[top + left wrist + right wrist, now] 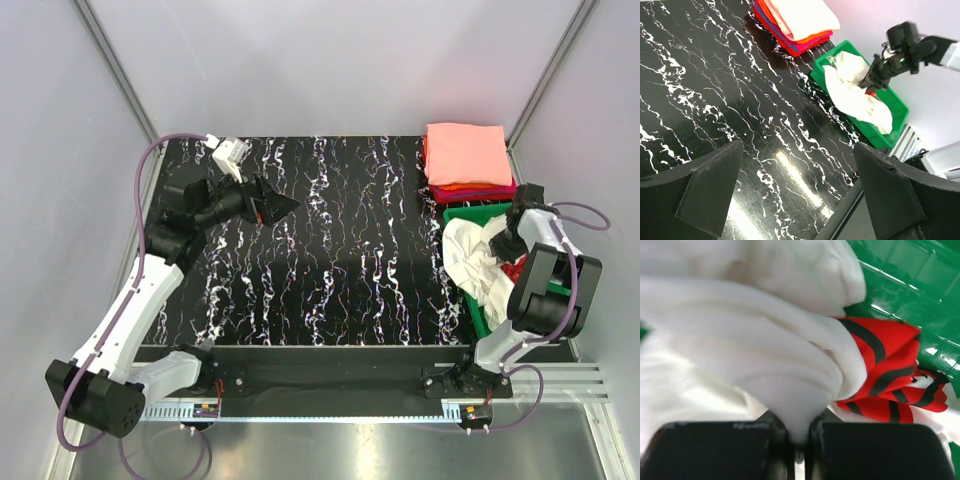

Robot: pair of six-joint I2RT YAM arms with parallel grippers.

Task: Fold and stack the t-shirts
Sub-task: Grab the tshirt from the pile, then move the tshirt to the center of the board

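A crumpled cream-white t-shirt (470, 262) with a red print lies in the green tray (480, 213) at the right. My right gripper (507, 240) is shut on a ribbed fold of it; in the right wrist view the white cloth (765, 370) bunches between the fingers (880, 450), with the red and black print (890, 380) beside it. A folded stack (467, 158), salmon-pink on top over orange, red and dark tees, sits at the far right corner. My left gripper (283, 206) is open and empty above the far left of the table. The left wrist view shows the shirt (855, 95) and stack (797, 22).
The black marbled table (330, 250) spreads between the arms. The green tray (890, 135) stands against the right edge, just in front of the stack. Grey walls close in the sides and back.
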